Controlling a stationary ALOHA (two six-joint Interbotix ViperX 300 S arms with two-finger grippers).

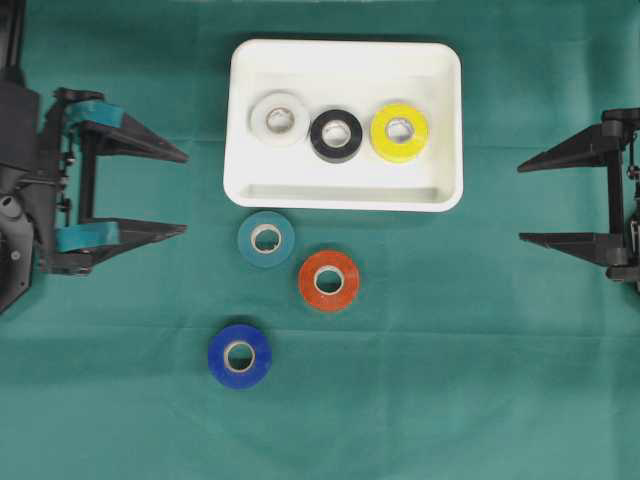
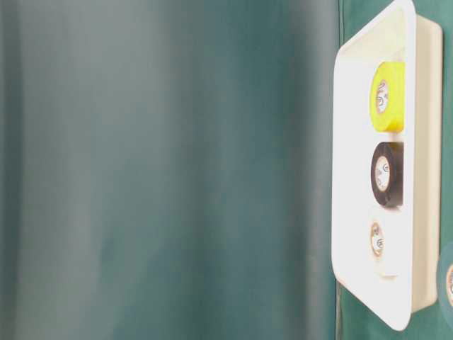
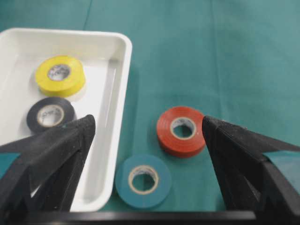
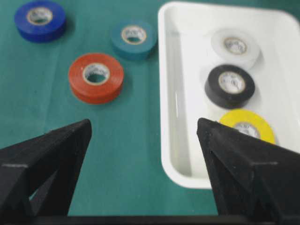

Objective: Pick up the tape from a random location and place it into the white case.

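Plainly, the white case (image 1: 345, 195) is a smooth, glossy plastic tray with rounded corners and a raised rim, lying on the green cloth of the tabletop (image 1: 480, 350) near the middle of its far edge. Inside it three flat rolls of tape stand in a row: a white roll (image 1: 279, 119), a black roll (image 1: 336, 135) and a yellow roll (image 1: 399, 132), each a ring around a pale core. Three more lie outside on the cloth: a teal roll (image 1: 266, 239) just beside the case's near rim, an orange roll (image 1: 329, 281) close to it, and a blue roll (image 1: 240, 356) further toward the near edge. The left gripper (image 1: 185, 192) and right gripper (image 1: 520, 202) sit at opposite side edges, their tapered, matte black fingers spread wide with nothing between them.
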